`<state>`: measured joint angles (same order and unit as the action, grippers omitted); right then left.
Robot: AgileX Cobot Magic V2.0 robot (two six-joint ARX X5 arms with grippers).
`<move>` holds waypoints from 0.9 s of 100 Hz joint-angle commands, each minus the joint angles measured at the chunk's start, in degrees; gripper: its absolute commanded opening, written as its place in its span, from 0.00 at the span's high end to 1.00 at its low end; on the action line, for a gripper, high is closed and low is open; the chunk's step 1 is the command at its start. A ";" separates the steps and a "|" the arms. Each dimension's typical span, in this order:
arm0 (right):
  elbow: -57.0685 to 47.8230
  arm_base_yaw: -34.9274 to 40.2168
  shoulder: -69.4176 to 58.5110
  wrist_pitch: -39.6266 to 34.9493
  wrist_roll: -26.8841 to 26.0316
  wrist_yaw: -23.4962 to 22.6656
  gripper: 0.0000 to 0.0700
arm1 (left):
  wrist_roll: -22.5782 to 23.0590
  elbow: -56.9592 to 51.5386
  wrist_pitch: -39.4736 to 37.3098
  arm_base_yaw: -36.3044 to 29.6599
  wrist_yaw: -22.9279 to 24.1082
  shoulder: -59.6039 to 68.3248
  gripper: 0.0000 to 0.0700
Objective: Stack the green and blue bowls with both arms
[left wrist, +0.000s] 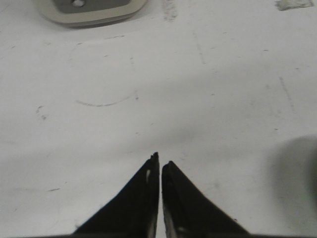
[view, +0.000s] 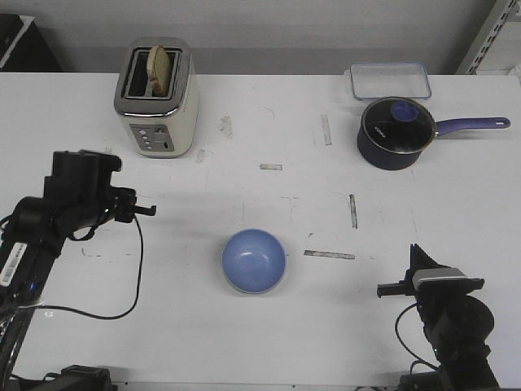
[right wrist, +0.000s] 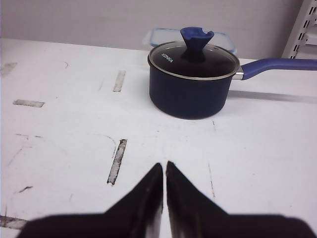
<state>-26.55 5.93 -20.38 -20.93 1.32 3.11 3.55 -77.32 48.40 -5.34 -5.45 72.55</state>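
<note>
While the front camera is looking forward over the white table [view: 269, 98], the blue bowl [view: 254, 260] is sitting upright near the table's middle, toward the near edge, well apart from both arms. Only a blue bowl is showing; whether a green one is lying beneath it cannot be told. The left arm [view: 61, 213] is hanging at the left side, its left gripper [view: 146, 210] pointing toward the centre, its fingers looking closed together. The right arm [view: 452, 322] is sitting low at the near right corner, its right gripper [view: 391, 287] pointing forward and staying clear of the bowl. A cream toaster [view: 156, 98] holding a slice of bread is standing at the far left, a dark navy saucepan [view: 395, 134] with a glass lid is resting at the far right, and a clear plastic container [view: 391, 81] is lying just behind it.

Seen from the left wrist, the left gripper [left wrist: 160, 161] is showing its two black fingers pressed nearly together, gripping nothing, over bare scuffed table with the toaster's base [left wrist: 89, 10] beyond.

Seen from the right wrist, the right gripper [right wrist: 164, 166] is likewise closed to a thin slit and carrying nothing, pointing toward the saucepan [right wrist: 190, 82] and the container [right wrist: 163, 35] behind it.
</note>
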 commanded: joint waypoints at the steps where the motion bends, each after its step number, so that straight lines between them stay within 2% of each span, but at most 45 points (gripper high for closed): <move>1: -0.33 0.09 -0.35 0.35 0.26 -0.09 1.00 | 0.24 4.48 -3.52 2.51 0.15 -3.80 1.00; 18: -0.33 0.09 -0.35 0.37 0.26 -0.09 1.00 | 0.04 20.24 -13.03 7.74 0.98 -17.70 1.00; 30: -0.33 0.09 -0.35 0.37 0.26 -0.09 1.00 | 0.17 30.14 -19.50 7.98 5.68 -27.69 1.00; 53: -0.33 0.09 -0.33 0.37 0.26 -0.09 1.00 | 0.09 43.87 -31.74 8.09 5.92 -45.72 1.00; 67: -0.33 0.09 -0.33 0.42 0.24 -0.09 1.00 | -0.13 48.96 -35.01 8.17 5.92 -53.40 1.00; 90: -0.33 0.09 -0.28 1.95 0.28 -0.07 1.00 | -0.13 51.54 -33.99 8.17 5.92 -57.86 1.00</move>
<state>-26.52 5.93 -20.38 -19.99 1.32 3.09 3.53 -25.10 15.79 2.74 0.27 15.22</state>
